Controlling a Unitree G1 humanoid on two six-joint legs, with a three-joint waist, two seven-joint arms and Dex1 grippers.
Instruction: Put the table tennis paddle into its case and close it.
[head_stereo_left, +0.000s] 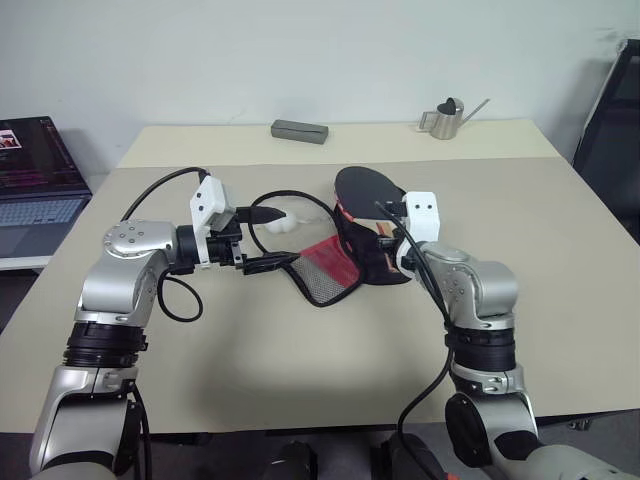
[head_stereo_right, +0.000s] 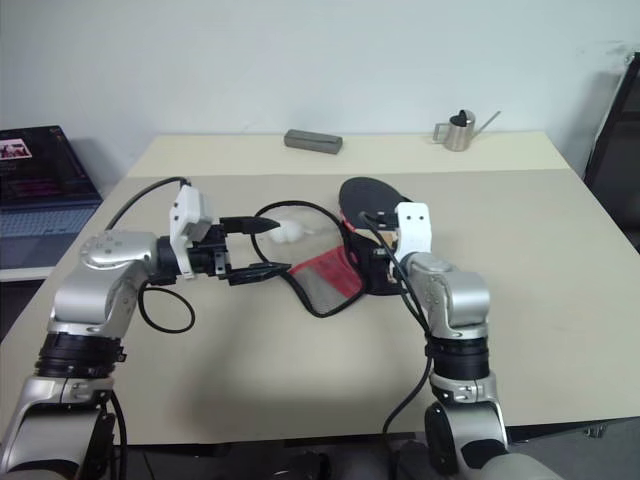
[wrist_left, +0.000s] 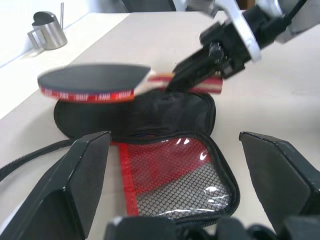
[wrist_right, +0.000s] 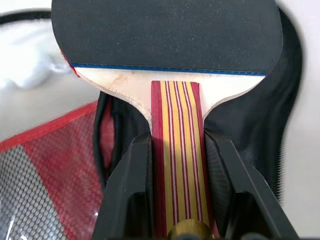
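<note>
My right gripper is shut on the red-and-tan striped handle of the table tennis paddle. It holds the paddle level, with the black blade pointing away from me. The paddle hovers just above the case, which lies open on the table with its black inside showing. The case's red mesh flap is folded out toward my left arm. My left gripper is open wide at the flap's edge, its lower finger held clear of the zip border. A white fluffy ball lies by the case.
A grey rectangular box and a small metal jug stand at the back of the tan table. A laptop sits on a side surface to the left. A black chair is at the right.
</note>
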